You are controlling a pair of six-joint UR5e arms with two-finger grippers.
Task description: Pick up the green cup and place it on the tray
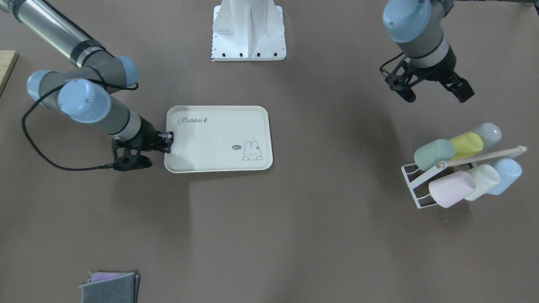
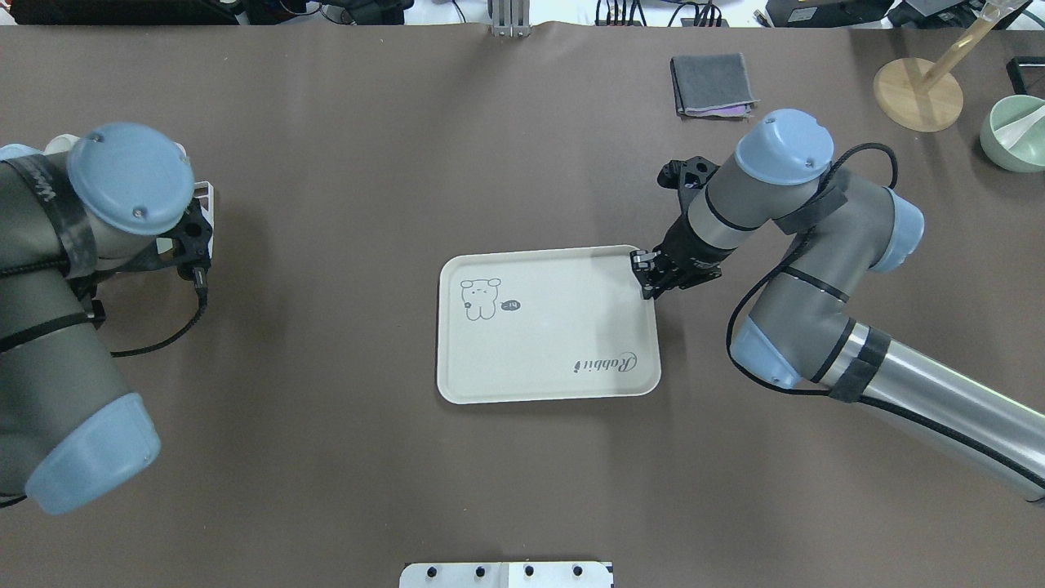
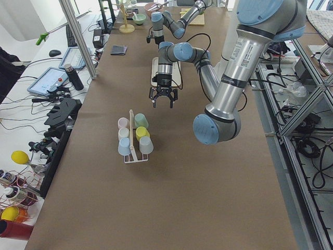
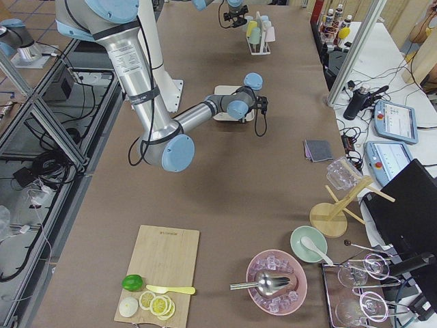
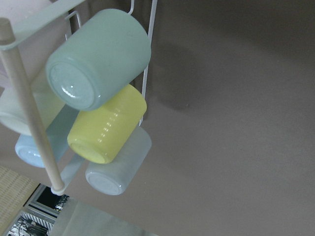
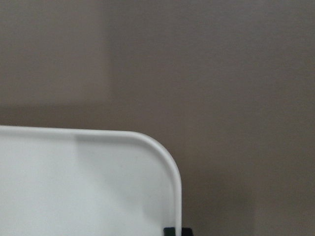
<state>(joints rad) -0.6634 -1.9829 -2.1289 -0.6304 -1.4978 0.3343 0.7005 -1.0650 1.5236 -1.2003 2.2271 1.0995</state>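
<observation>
Green cup [image 1: 433, 153]: tilted on wire rack [image 1: 414, 185], beside yellow cup [image 1: 465, 144].
Handling: probably light, stiff, slick; grip across its wall.
Left hand [image 1: 436, 94]: spread, near rack, empty.
Right hand [image 1: 167, 141]: pinching tray [image 1: 210, 143] rim on counter [image 1: 269, 231].

Long matte brown tabletop [image 1: 269, 235], soft even overhead light, faint blurred shadows. Left-end view: silver aluminium frame post [image 3: 78, 41] at 11 o'clock, white side bench [image 3: 36, 47] at 9 o'clock. Right-end view: terracotta tiled floor [image 4: 27, 7] at 11 o'clock.

green cup [image 1: 433, 153] pale mint; tray [image 1: 210, 143] cream, bunny drawing; table [image 1: 294, 231] brown
</observation>
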